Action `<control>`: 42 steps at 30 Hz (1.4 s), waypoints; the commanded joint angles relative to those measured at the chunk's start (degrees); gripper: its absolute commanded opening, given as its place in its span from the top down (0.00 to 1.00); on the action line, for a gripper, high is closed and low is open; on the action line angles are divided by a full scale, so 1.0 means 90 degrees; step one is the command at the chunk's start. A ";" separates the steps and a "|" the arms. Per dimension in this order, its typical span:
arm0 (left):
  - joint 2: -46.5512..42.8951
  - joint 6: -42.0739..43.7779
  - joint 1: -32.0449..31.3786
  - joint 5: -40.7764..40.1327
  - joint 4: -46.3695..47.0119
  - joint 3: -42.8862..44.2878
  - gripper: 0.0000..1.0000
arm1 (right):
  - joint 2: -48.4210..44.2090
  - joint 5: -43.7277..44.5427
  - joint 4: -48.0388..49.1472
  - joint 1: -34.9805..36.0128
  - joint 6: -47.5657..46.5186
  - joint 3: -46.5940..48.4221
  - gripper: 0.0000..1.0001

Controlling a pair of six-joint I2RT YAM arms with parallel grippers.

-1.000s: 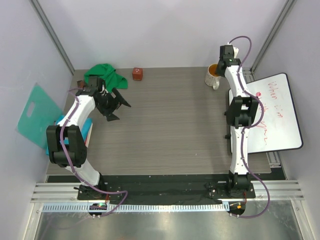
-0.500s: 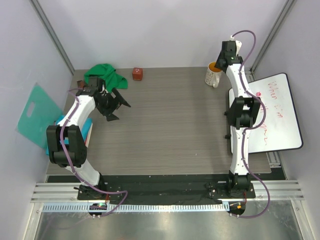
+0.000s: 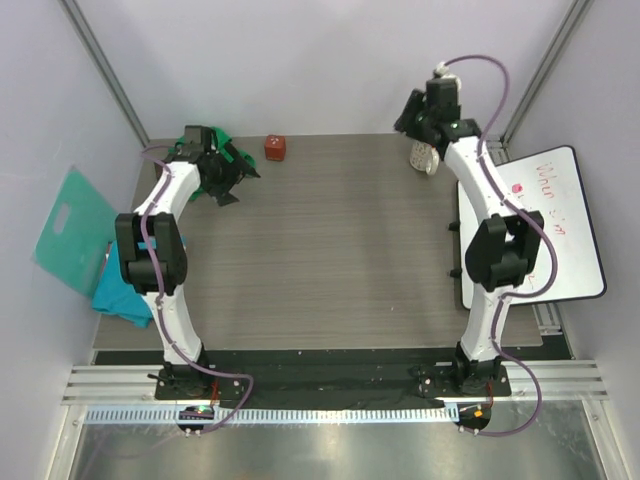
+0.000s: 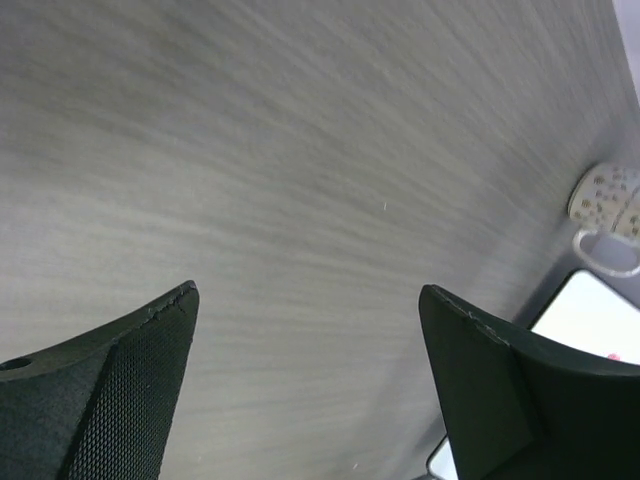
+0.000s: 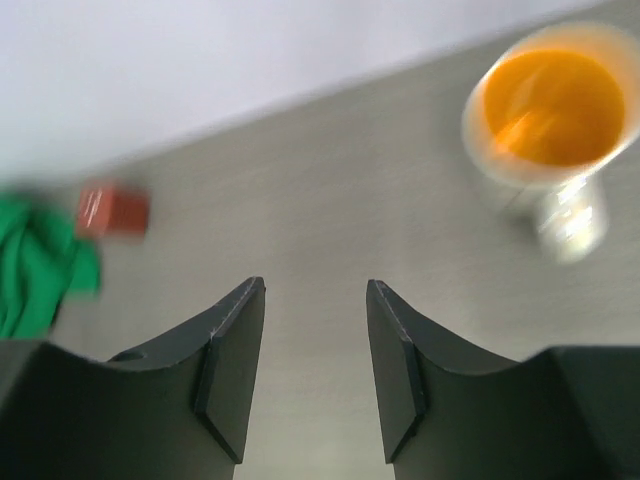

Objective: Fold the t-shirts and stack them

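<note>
1. View from above: The left arm reaches to the far-left corner of the grey wood-grain surface (image 3: 340, 260). Its left claw (image 3: 243, 187) is spread wide with nothing in it, just beside the bright green t-shirt (image 3: 232, 148), which lies bunched in that corner and is partly hidden by the arm. The teal-blue t-shirt (image 3: 118, 295) lies folded at the left edge, toward the near-left corner, next to a flat teal board (image 3: 62, 228) leaning at the left wall. A small red block (image 3: 274, 148) sits at the far edge, close to the green shirt. The right arm stretches to the far-right corner, its right claw (image 3: 408, 118) held above the far edge beside a mug (image 3: 423, 157). A whiteboard (image 3: 540, 225) lies along the right edge.

2. Left wrist view: The left claw (image 4: 307, 292) shows two black fingers far apart over bare surface (image 4: 300, 150), gripping nothing. The mug (image 4: 608, 205) and a corner of the whiteboard (image 4: 590, 320) appear at the right.

3. Right wrist view, blurred: The right claw (image 5: 315, 286) is partly open, with an empty gap between its fingers. Beyond it, the mug (image 5: 555, 110) shows an orange inside, the red block (image 5: 112, 212) sits at the far edge, and the green t-shirt (image 5: 35, 265) shows at the left.
</note>
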 commanded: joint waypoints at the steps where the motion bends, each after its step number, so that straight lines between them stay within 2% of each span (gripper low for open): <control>1: 0.0802 -0.0331 0.0022 -0.0328 0.0586 0.0872 0.09 | -0.1068 -0.1144 0.0574 0.0357 0.0448 -0.1925 0.49; 6: 0.2101 -0.0527 -0.0007 -0.0192 0.0809 0.2656 0.10 | -0.1956 -0.1370 0.0604 0.0348 0.0322 -0.3273 0.49; 9: 0.2737 -0.0975 -0.0007 -0.0172 0.1364 0.3274 0.10 | -0.2289 -0.1497 0.0526 0.0338 0.0302 -0.3723 0.49; 14: 0.3575 -0.1611 -0.0065 -0.0640 0.2411 0.3910 0.13 | -0.2632 -0.1789 0.0273 0.0328 0.0321 -0.4106 0.49; 18: 0.4270 -0.1922 -0.0134 -0.0758 0.2928 0.5101 0.13 | -0.2857 -0.1897 0.0077 0.0338 0.0273 -0.4389 0.49; 22: 0.4720 -0.2480 -0.0231 -0.0670 0.3573 0.5249 0.14 | -0.2974 -0.1927 -0.0127 0.0338 0.0243 -0.4575 0.49; 33: 0.5120 -0.2393 -0.0837 -0.0876 0.3818 0.4673 0.16 | -0.3033 -0.1878 -0.0460 0.0211 0.0155 -0.4653 0.49; 42: 0.5667 -0.2558 -0.1217 -0.0797 0.4053 0.5210 0.16 | -0.3013 -0.2044 -0.0460 0.0201 0.0272 -0.4868 0.49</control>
